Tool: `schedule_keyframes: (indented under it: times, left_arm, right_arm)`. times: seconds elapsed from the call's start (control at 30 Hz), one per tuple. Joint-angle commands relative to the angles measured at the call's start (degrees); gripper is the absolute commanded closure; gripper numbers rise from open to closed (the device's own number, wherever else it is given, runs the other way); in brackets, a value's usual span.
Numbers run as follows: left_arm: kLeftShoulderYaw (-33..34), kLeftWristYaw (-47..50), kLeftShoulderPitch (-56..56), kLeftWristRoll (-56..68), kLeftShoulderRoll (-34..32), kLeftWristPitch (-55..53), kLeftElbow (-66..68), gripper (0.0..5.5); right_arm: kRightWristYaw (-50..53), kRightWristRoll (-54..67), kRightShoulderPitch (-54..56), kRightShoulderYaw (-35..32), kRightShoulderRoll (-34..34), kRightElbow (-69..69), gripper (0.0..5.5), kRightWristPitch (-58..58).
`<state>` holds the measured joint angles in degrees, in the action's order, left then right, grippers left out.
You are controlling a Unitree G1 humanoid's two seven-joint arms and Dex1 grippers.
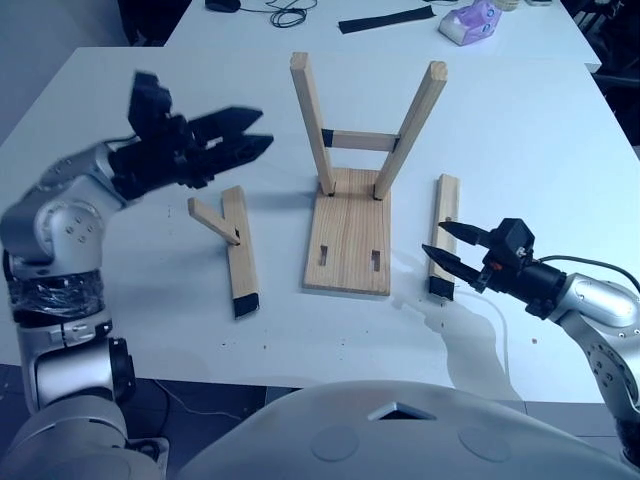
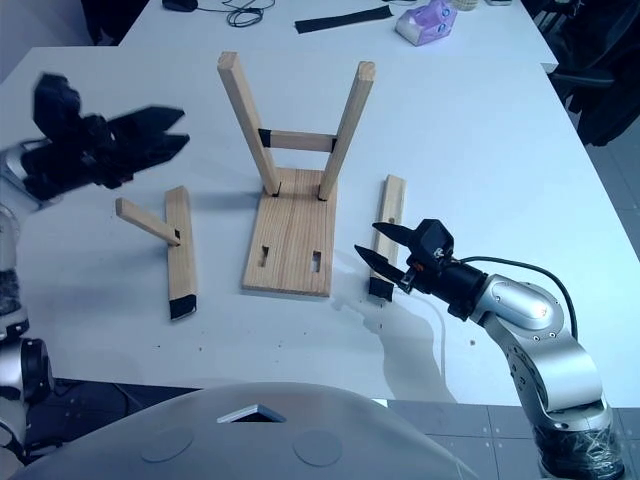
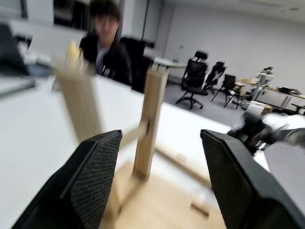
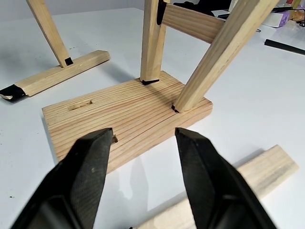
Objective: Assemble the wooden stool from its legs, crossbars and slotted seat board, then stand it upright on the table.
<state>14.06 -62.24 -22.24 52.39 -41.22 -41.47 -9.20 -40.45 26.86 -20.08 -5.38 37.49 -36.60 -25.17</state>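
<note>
Seat board [image 1: 347, 232] lies flat mid-desk [image 1: 120, 260]. Two legs stand in its far slots, the left leg [image 1: 312, 122] and right leg [image 1: 410, 130] splaying apart upward, with a crossbar [image 1: 362, 140] joined between them. The two near slots [image 1: 323, 253] are open.

To the board's left you have a loose leg [image 1: 240, 250] lying flat with a short crossbar [image 1: 213, 220] stuck in its side, angled away from the board. To the board's right a second loose leg [image 1: 443, 235] lies alongside the board, apart from it. Both loose legs have a black near end.

Your left tool [image 1: 266, 130] hangs above the desk, fingers spread and holding nothing, pointed toward the standing legs, over the far end of the left loose leg. Your right tool [image 1: 433, 238] sits low over the right loose leg, jaws apart and holding nothing. It does not touch the wood.

On the far desk: a black strip [image 1: 385, 19], a purple packet [image 1: 470, 22], and cables [image 1: 290, 12], all well apart from the work.

The right wrist view gives you the joints close up: both standing legs sit in black-edged slots, and one open slot [image 4: 80, 104] lies beyond its finger [image 4: 81, 176]. The left wrist view, blurred, looks between its fingers [image 3: 93, 176] at the standing legs, with office chairs [image 3: 195, 78] behind.
</note>
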Motion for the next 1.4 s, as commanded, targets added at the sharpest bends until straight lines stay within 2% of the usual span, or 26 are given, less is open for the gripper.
schedule_keyframes:
  times: [0.03, 0.2, 0.3, 0.4, 0.53, 0.73, 1.0, 1.2, 1.3, 1.4]
  left_arm:
    - [-4.2, 4.2, -2.6, 0.2, -1.1, -3.9, -9.5, 2.44]
    - [-11.5, 8.2, 8.9, -8.9, -6.9, -5.2, -19.8, 2.44]
    - [-14.6, 11.8, 14.5, -16.6, -9.6, -4.8, -17.5, 2.44]
    - [-16.9, 16.6, 18.8, -22.8, -9.1, -4.2, -15.5, 2.44]
    - [-22.3, 15.1, 22.6, -28.2, -8.4, 1.0, -13.9, 2.44]
    - [-25.4, 9.7, 26.1, -34.0, -11.5, 10.1, -10.0, 2.44]
    - [-23.3, -4.2, 32.3, -36.9, -23.7, 19.5, -8.0, 2.44]
    - [-21.2, -6.8, 28.5, -37.1, -24.1, 22.2, -4.3, 2.44]
    - [-15.9, -8.2, 27.8, -31.7, -24.4, 19.0, -4.9, 2.44]
    - [-8.1, -10.7, 33.7, -27.5, -28.1, 13.4, -8.8, 2.44]
  right_arm:
    - [0.9, 0.1, 0.3, -0.4, -0.7, -0.7, 3.09, 0.3]
    - [1.0, 0.4, -0.6, -1.9, -0.7, -1.1, 3.09, 0.5]
    - [1.8, -0.1, -3.0, -2.4, -1.5, -2.2, 3.09, 0.9]
    - [2.7, -0.9, -4.5, -1.6, -2.3, -2.8, 3.09, 1.4]
    - [3.4, -1.2, -4.3, -0.9, -2.7, -3.1, 3.09, 1.3]
    - [3.6, -1.5, -4.3, -0.5, -3.0, -3.2, 3.09, 1.3]
    - [5.1, -2.8, -6.5, 0.0, -4.1, -4.0, 3.09, 1.9]
    - [6.4, -4.1, -7.3, 0.9, -5.3, -3.9, 3.09, 2.9]
    - [6.6, -4.6, -8.8, 0.7, -5.4, -4.3, 3.09, 3.4]
    - [7.1, -4.7, -11.4, -0.7, -5.9, -5.7, 3.09, 3.7]
